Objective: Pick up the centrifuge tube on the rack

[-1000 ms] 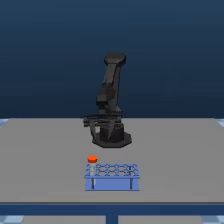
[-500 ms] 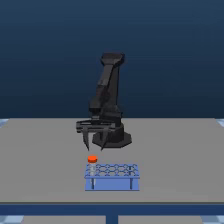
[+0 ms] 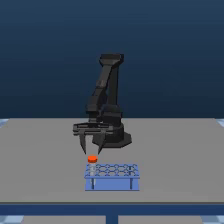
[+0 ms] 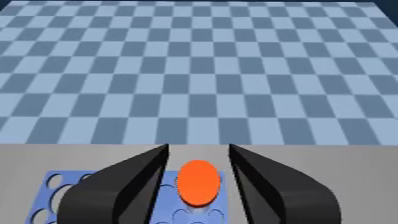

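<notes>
The light-blue rack (image 3: 111, 176) stands near the front edge of the grey table. The centrifuge tube (image 3: 92, 160) stands upright in a hole at the rack's corner toward the exterior view's left, its orange-red cap showing. My black gripper (image 3: 91, 149) hangs open just above that cap, fingers pointing down. In the wrist view the orange cap (image 4: 198, 182) lies between my two dark fingers (image 4: 120, 187), with the rack (image 4: 62, 187) beneath; the gripper (image 4: 198, 150) holds nothing.
The arm's black base (image 3: 114, 136) sits on the grey table (image 3: 40, 155) behind the rack. A blue checkered floor (image 4: 195, 65) fills the far part of the wrist view.
The arm has reached forward and down, bringing the gripper from near its base to just above the tube's cap. Rack and tube have not moved.
</notes>
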Controlling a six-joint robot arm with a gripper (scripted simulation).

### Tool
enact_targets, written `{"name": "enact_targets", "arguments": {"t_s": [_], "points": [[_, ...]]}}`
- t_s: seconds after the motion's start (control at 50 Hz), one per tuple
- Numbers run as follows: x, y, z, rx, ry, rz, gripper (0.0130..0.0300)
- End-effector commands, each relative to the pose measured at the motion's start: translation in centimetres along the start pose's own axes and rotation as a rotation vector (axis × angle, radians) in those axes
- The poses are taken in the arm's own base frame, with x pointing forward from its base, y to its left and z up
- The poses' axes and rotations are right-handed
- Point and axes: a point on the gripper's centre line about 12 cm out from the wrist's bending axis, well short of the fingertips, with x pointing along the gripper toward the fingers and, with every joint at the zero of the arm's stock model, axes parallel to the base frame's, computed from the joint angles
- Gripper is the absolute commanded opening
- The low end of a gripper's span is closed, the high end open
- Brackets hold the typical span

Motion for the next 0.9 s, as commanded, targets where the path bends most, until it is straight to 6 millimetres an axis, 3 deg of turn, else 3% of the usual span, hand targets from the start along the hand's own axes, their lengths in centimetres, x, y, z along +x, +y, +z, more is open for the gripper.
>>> {"name": "enact_targets", "arguments": {"t_s": [0.02, 0.9], "points": [[0.1, -0.1, 0.0, 0.004, 0.001, -0.002, 0.0300], [0.6, 0.1, -1.4, 0.004, -0.003, -0.001, 0.0300]]}}
